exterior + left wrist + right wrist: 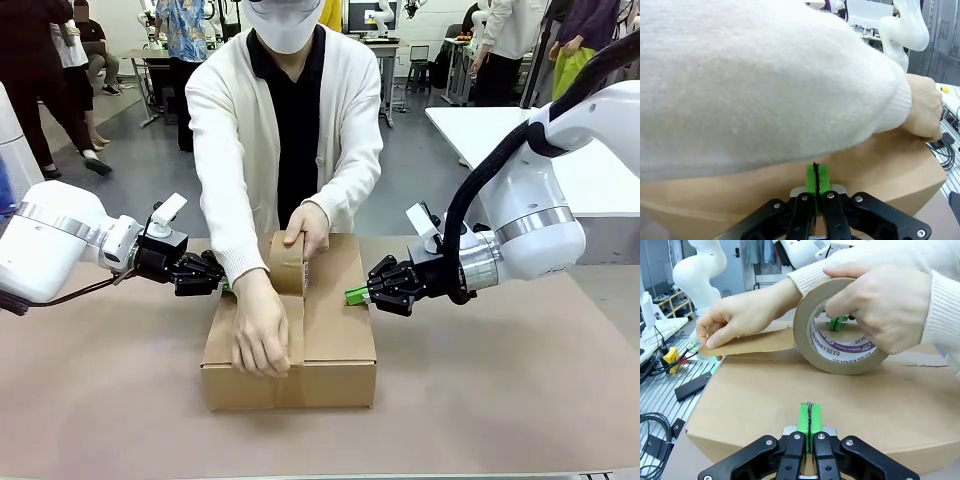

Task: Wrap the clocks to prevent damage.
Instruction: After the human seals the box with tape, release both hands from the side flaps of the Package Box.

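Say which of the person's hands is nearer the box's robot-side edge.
Right. The right hand presses tape over the box's robot-side edge; the left hand holds the roll farther back.

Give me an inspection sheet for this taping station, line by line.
Surface: brown table, smooth.
Job's things: closed cardboard box at centre; the person's near hand presses tape onto its top, the far hand holds the tape roll.
Clutter: nothing seen.
Grippers: left gripper and right gripper both shut, pads at opposite sides of the box.
Cables: black hose along the right arm; loose black cables beside the table.
Surroundings: people standing; white table behind.
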Controlling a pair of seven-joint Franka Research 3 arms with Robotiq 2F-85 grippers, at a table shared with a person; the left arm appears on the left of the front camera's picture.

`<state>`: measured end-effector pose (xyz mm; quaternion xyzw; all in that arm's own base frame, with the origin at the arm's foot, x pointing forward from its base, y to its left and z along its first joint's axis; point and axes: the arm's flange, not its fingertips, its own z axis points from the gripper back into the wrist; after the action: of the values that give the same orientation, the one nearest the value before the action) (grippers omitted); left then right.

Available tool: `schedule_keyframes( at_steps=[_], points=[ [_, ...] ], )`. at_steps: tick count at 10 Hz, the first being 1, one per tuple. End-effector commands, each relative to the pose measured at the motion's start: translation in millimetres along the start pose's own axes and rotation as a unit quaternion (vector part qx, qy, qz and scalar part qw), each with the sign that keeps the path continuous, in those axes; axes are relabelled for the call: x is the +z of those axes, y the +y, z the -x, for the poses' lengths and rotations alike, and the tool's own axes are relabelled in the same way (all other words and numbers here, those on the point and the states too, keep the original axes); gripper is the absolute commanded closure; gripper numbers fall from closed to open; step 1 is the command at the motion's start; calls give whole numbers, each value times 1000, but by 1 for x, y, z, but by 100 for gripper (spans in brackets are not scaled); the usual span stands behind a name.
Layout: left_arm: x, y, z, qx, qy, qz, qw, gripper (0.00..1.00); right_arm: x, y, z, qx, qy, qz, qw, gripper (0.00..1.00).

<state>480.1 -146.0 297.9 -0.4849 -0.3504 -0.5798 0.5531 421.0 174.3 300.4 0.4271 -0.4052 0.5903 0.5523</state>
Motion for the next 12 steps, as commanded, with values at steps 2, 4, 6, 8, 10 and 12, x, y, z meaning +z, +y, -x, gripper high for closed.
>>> schedule_keyframes(
  at_steps=[2, 4, 6, 8, 10, 12],
  points=[
    [-2, 1, 3, 2, 1, -2, 1000, 95, -1, 0, 3, -2, 1, 0, 1000, 96],
    [-2, 1, 3, 2, 1, -2, 1000, 95, -1, 0, 3, -2, 1, 0, 1000, 96],
    [-2, 1, 3, 2, 1, -2, 1000, 95, -1, 0, 3, -2, 1, 0, 1000, 96],
    [-2, 1, 3, 2, 1, -2, 1000, 95, -1, 0, 3, -2, 1, 0, 1000, 96],
    [-2, 1, 3, 2, 1, -2, 1000, 95, -1, 0, 3, -2, 1, 0, 1000, 96],
    [-2, 1, 3, 2, 1, -2, 1000, 95, -1, 0, 3, -2, 1, 0, 1000, 96]
  ],
)
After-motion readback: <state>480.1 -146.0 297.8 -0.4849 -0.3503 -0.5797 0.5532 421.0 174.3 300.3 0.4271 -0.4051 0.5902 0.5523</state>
